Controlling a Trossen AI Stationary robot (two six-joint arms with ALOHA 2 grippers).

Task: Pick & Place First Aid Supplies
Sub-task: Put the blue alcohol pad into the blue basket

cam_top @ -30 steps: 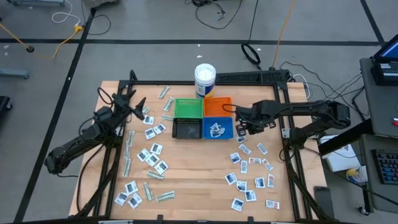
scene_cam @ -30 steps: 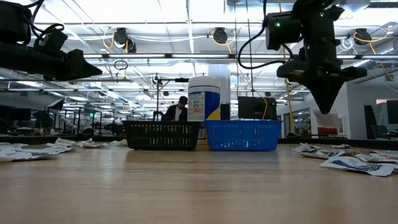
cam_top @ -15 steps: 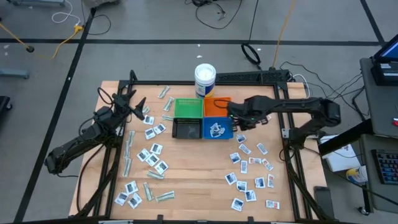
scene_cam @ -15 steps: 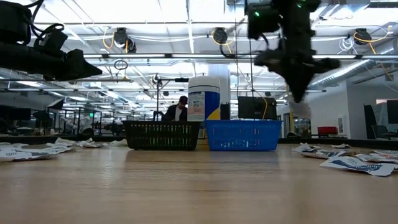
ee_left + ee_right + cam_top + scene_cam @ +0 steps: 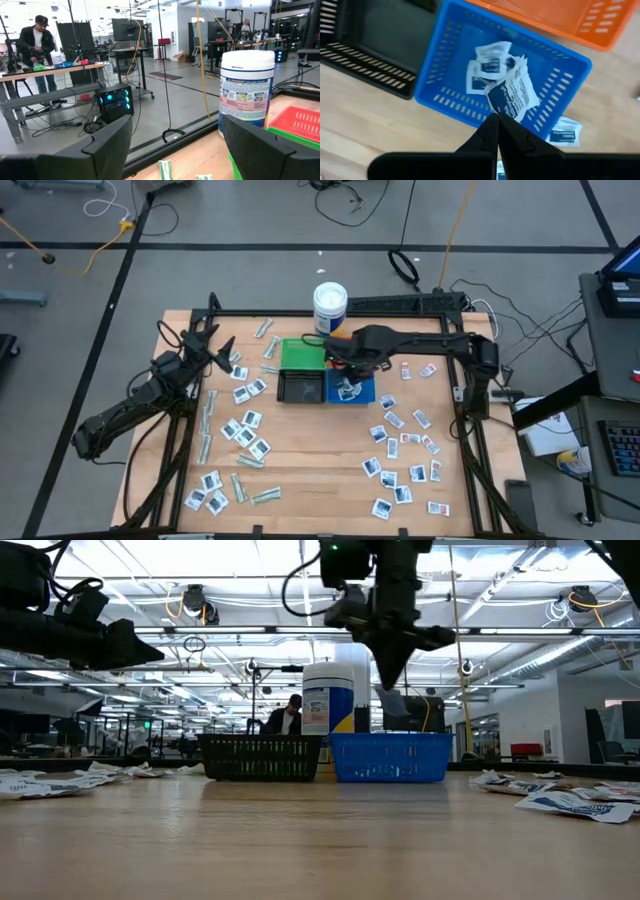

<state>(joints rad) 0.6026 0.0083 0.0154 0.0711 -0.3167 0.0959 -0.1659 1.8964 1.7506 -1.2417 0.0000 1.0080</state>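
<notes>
Your right gripper [image 5: 498,122] hangs over the blue bin [image 5: 445,60], its fingers pinched together on one white sachet [image 5: 512,95] with dark print too small to read. In the high view that gripper [image 5: 348,367] sits just right of centre, over the cluster of four square bins: green [image 5: 302,354] upper left, orange [image 5: 352,345] upper right, black [image 5: 298,387] lower left, blue [image 5: 358,391] lower right. In the low view it [image 5: 389,675] is well above the blue bin's rim [image 5: 390,756], with the sachet [image 5: 392,702] dangling from the tips.

The right wrist view shows at least two white sachets [image 5: 490,60] already lying in the blue bin, and one more [image 5: 565,133] on the wood just outside its wall.

Your left gripper [image 5: 215,345] waits at the frame's left, raised off the table; in the left wrist view its two dark fingers [image 5: 107,145] stand wide apart with nothing between them.

One white tub [image 5: 246,95] stands behind the bins, its label blue and pink; the only word you can nearly read on it looks like "STRONGER". In the high view it [image 5: 329,308] is at upper centre.

The remaining loose packets [image 5: 243,428] lie in two scatters, lower left and lower right [image 5: 400,445], with pale-green strips [image 5: 206,420] mostly on the left side; there are too many to count reliably.
</notes>
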